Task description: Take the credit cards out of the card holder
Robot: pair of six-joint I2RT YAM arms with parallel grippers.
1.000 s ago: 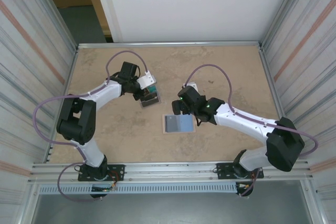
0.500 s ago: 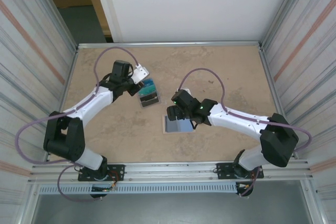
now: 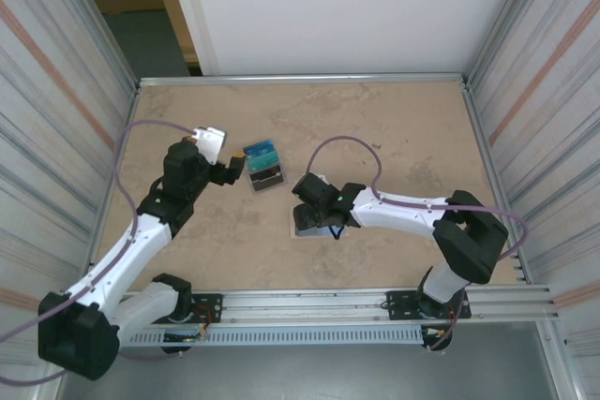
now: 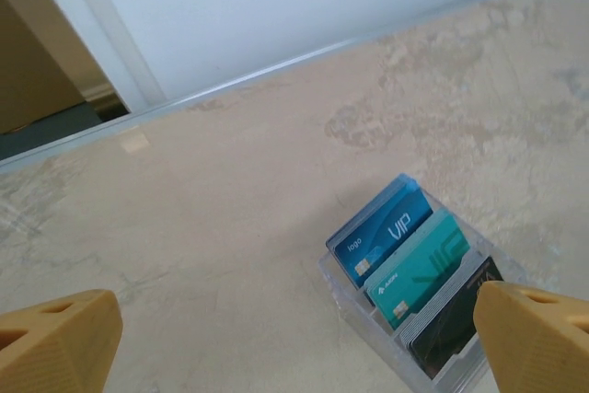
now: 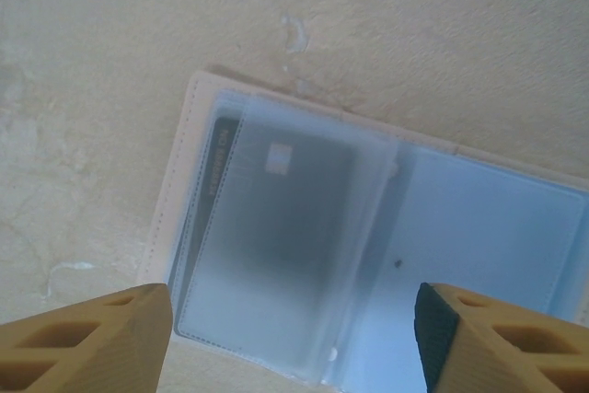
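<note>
Though vague overhead, dark card (image 5: 276, 218) in holder (image 5: 488, 236)

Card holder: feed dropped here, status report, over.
Left gripper open, empty, near card stand. Right gripper open above open card holder. Dark card in its sleeve. Nothing blocking.

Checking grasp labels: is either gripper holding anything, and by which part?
Nothing is held. The left gripper is open, near the card stand. The right gripper is open above the opened card holder.
</note>
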